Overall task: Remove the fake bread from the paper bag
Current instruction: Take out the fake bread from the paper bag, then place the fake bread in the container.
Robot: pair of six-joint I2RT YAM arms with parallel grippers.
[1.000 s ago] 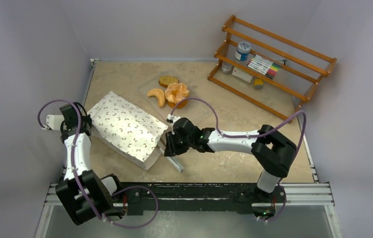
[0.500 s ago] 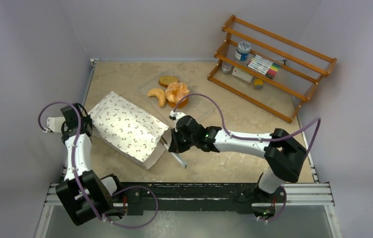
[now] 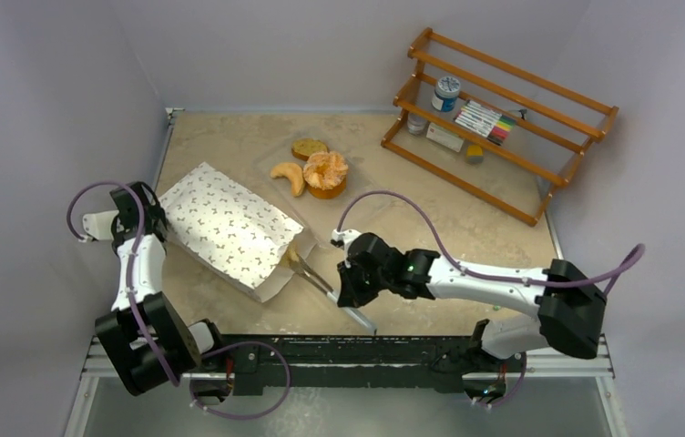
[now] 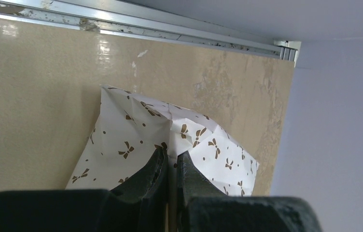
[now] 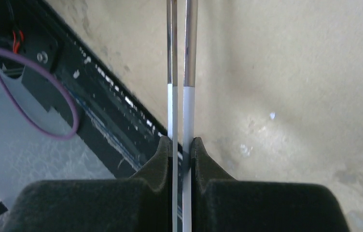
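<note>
The paper bag, white with small dark bows, lies on its side at the table's left, its mouth facing right. My left gripper is shut on a fold at the bag's closed end; in the left wrist view the gripper pinches the paper bag. My right gripper is shut on the metal tongs, whose tips reach the bag's mouth, where a small tan piece shows. In the right wrist view the gripper clamps both arms of the tongs. A croissant, a swirled bun and a brown slice lie behind the bag.
The pastries sit on a clear plastic tray at mid-table. A wooden rack with a jar, markers and small items stands at the back right. The table's metal front rail runs close in front of the tongs' handle end.
My right arm has pulled back to the right and toward the near edge, drawing the tongs out of the bag's mouth. The left gripper keeps its hold on the bag.
</note>
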